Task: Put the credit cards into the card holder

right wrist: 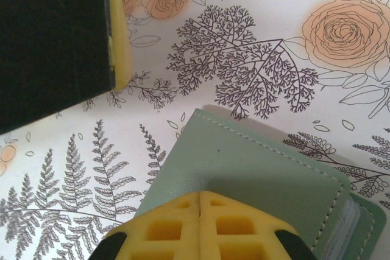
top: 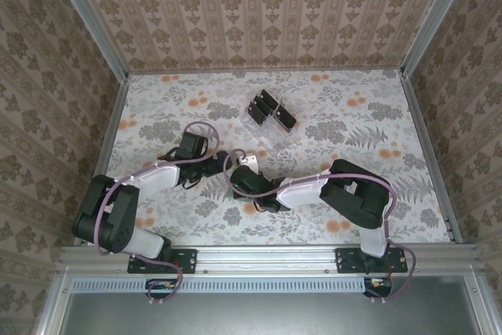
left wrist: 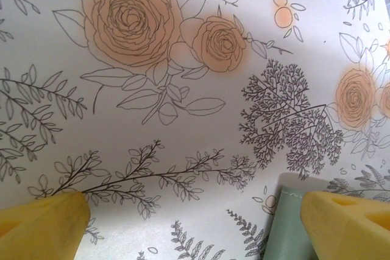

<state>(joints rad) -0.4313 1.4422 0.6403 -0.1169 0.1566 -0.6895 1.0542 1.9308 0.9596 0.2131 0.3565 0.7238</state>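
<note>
Floral table (top: 361,115). Clear rack (top: 259,121) at far centre, dark credit cards (top: 285,121) standing in it. Grey-green card holder (right wrist: 244,162) lies flat near the arms. Right gripper (right wrist: 201,202): tips closed together on its cover. Left gripper (left wrist: 195,211): wide, 1 finger just beside it.

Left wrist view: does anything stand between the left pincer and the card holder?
Nothing visible does. The card holder lies on the tablecloth right beside one finger of the open left pincer, partly hidden behind it.
</note>
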